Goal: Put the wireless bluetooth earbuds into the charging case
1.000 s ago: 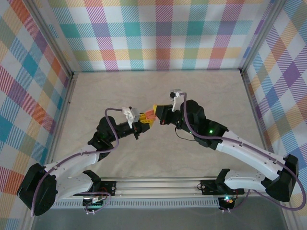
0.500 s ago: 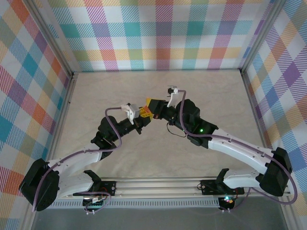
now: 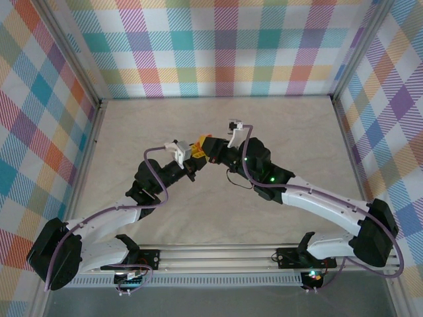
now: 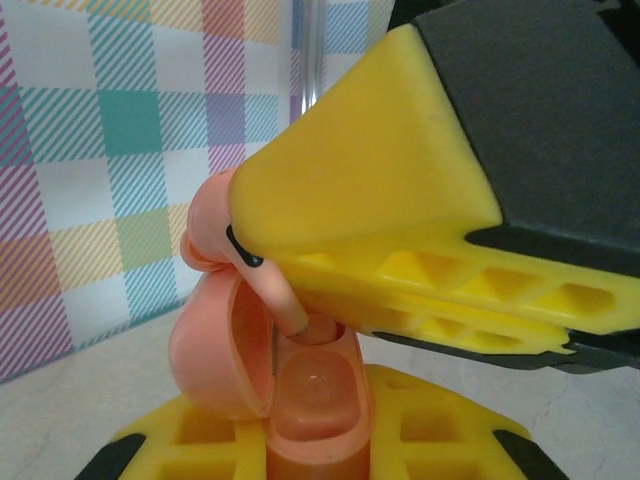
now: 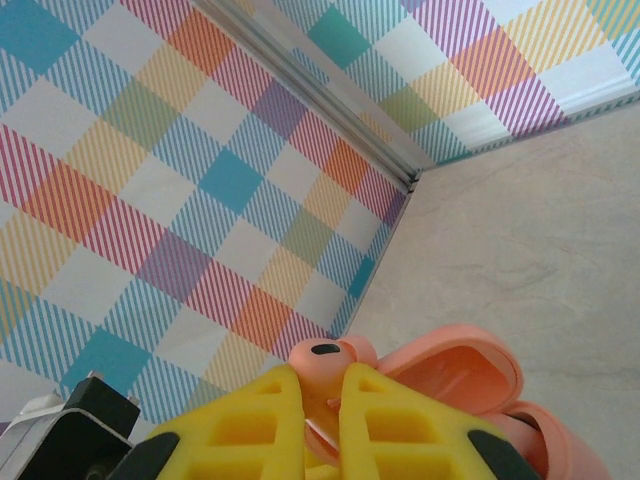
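L gripper (image 3: 192, 152) & R gripper (image 3: 207, 146) seen tip to tip, yellow fingers just beside each other, over table (image 3: 297, 132) centre. Both arms bent inward from bases by near rail (image 3: 218, 254). Item btwn tips too small to be told. Table enclosed by plaid walls (image 3: 218, 46).

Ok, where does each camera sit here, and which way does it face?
Top external: fixed above and behind the bases, looking down on the table; left arm and right arm show, left gripper and right gripper meeting mid-table.
Left wrist: on the left arm, looking along its own fingers, which clamp the open charging case; the right gripper reaches in from upper right.
Right wrist: on the right arm, looking past its own fingers, pinching an earbud, towards a checked wall corner.
Shared: both wrist views show earbud and case.
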Controlling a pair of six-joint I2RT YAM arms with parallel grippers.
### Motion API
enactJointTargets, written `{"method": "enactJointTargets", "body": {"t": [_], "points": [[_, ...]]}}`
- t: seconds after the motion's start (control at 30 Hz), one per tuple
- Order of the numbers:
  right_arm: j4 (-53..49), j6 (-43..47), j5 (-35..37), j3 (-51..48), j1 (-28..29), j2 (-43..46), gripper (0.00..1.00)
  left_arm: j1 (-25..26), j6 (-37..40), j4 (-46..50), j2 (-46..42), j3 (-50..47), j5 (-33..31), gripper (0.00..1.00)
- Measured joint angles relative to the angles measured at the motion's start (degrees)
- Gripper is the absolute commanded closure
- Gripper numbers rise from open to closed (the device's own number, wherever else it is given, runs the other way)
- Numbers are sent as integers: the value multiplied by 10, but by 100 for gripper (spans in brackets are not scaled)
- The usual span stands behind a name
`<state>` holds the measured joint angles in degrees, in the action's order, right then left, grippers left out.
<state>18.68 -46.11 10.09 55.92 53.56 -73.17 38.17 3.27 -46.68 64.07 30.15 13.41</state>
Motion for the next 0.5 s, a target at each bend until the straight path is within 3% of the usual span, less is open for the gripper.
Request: {"method": "enactJointTargets", "body": {"t": [0.5], "points": [[37,-13,4,-19,-2,-10,81,0,-2,0,11,0,-13,100]]}}
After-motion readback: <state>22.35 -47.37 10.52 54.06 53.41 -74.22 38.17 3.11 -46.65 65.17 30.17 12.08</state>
